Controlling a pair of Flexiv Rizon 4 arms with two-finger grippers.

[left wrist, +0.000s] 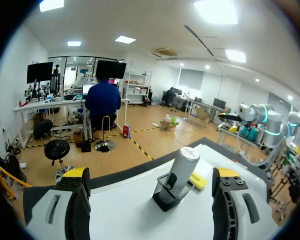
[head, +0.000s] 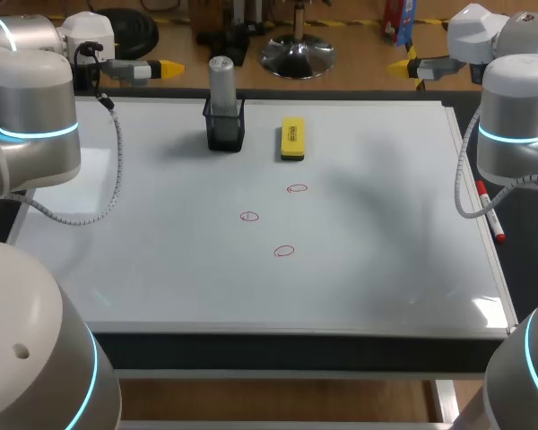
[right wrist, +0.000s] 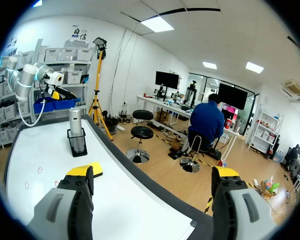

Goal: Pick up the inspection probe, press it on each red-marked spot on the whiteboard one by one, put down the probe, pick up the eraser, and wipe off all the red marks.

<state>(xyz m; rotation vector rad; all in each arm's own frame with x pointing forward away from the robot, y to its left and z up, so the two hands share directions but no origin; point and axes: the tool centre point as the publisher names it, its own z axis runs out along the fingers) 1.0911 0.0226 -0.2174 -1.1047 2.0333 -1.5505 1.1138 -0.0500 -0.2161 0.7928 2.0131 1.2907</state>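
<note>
The whiteboard [head: 161, 260] covers the tabletop. Near its far edge the probe [head: 221, 81] stands upright in a black holder [head: 225, 130], with the yellow eraser [head: 292, 140] just to its right, not touching. Three red marks lie mid-board: far mark [head: 297, 188], middle mark [head: 249, 216], near mark [head: 284, 252]. A red marker [head: 490, 211] lies along the right edge. The left pincer [head: 161, 68] and right pincer [head: 402, 65] hang past the far corners.

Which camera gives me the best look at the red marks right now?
The head view: all three red marks lie unobstructed on the whiteboard. The right wrist view shows them tiny and faint; the left wrist view shows none.
</note>
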